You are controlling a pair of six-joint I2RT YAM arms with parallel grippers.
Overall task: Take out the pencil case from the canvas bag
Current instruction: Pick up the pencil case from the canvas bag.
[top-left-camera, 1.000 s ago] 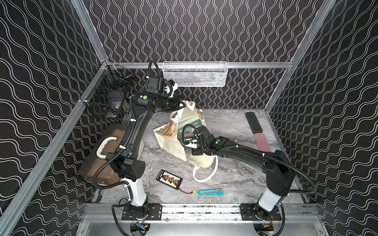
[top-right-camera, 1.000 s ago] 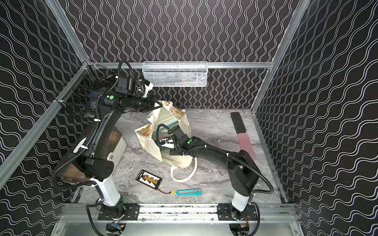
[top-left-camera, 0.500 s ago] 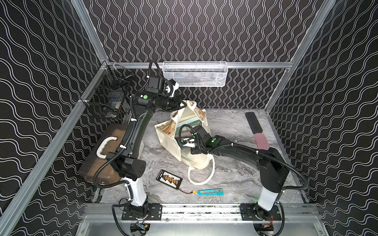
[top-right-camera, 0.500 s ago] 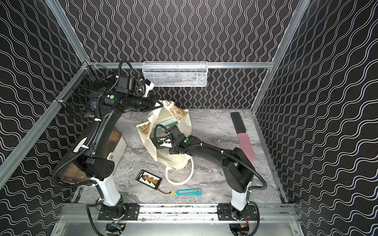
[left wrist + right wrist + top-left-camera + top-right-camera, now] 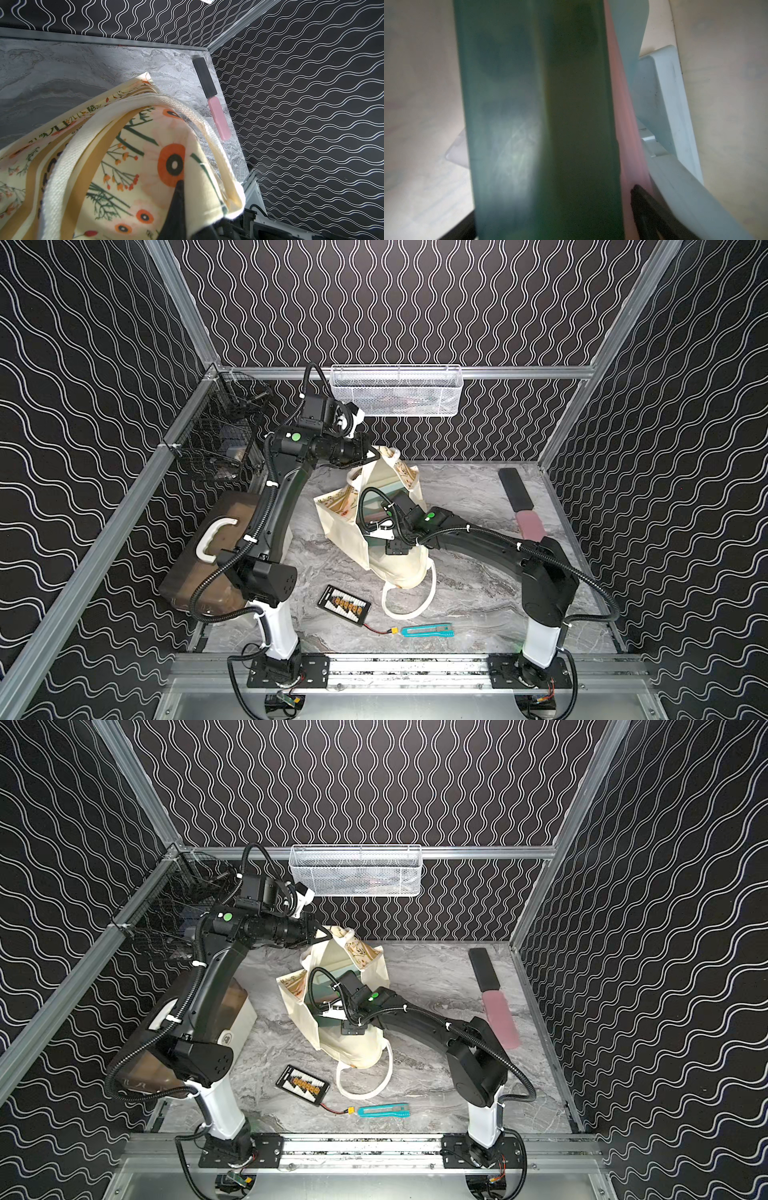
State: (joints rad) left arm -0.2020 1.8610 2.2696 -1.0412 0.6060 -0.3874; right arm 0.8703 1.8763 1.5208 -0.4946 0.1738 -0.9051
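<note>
Left fingers (image 5: 179,204) clench canvas bag (image 5: 145,158); wrist view alone shows right fingers (image 5: 643,207) spread astride pencil case (image 5: 539,124)

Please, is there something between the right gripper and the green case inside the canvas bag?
Almost nothing. In the right wrist view the open right gripper straddles the green case, but a pink thing sits between the case and one finger. The left gripper holds up the rim of the canvas bag.
</note>
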